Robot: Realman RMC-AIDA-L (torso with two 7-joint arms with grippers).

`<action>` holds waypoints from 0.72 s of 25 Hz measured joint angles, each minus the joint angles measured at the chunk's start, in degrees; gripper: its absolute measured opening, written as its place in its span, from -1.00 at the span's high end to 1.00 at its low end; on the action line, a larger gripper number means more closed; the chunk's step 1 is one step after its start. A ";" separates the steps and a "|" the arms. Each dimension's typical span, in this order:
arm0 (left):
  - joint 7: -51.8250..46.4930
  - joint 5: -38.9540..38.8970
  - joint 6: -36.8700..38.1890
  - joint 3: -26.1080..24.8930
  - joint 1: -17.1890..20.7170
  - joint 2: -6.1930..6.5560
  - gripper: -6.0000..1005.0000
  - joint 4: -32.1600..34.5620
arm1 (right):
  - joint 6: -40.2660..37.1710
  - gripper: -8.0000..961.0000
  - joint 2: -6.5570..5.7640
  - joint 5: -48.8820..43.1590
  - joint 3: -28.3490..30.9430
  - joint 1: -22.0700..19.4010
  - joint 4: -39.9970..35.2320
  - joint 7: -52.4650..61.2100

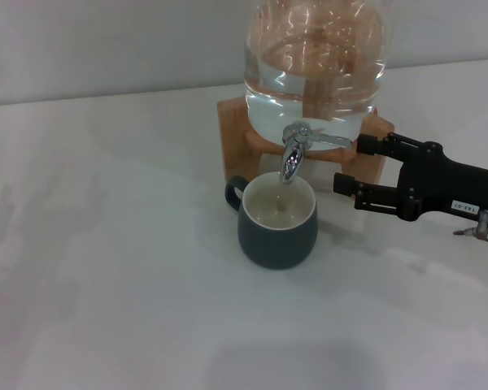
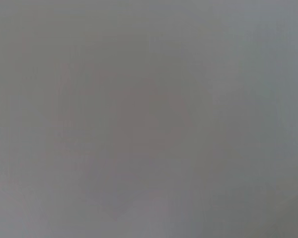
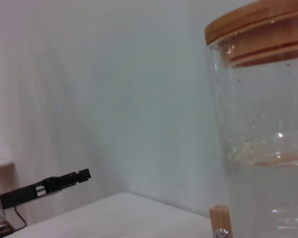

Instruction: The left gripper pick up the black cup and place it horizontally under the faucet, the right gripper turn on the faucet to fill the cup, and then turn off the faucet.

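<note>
Head view has the black cup [image 1: 277, 223] upright on the table [image 1: 106, 268] at center frame under the faucet [image 1: 293, 154], probably heavy, sloshy and slick-glazed, so grab its body, while the right gripper [image 1: 348, 165] sits open just right; left gripper's out of this view.

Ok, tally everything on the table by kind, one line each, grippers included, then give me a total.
Squat dark cup with cream inside, standing under the spout: 1
Clear glass water jar: 1
Shiny chrome faucet on the jar: 1
Wooden stand beneath the jar: 1
Black robot grippers: 2, the right gripper, open beside the faucet lever, and the left gripper, seen from the right wrist
Total: 6
</note>
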 joint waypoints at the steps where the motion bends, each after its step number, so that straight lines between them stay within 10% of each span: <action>1: 0.00 0.00 0.02 0.03 -0.08 0.00 -0.14 0.00 | 0.16 -0.78 0.00 0.13 -0.03 -0.02 -0.02 0.04; 18: -0.01 0.01 0.57 0.15 -0.19 0.02 -0.14 0.03 | -0.73 -0.78 0.00 1.23 -3.01 0.42 -0.70 0.42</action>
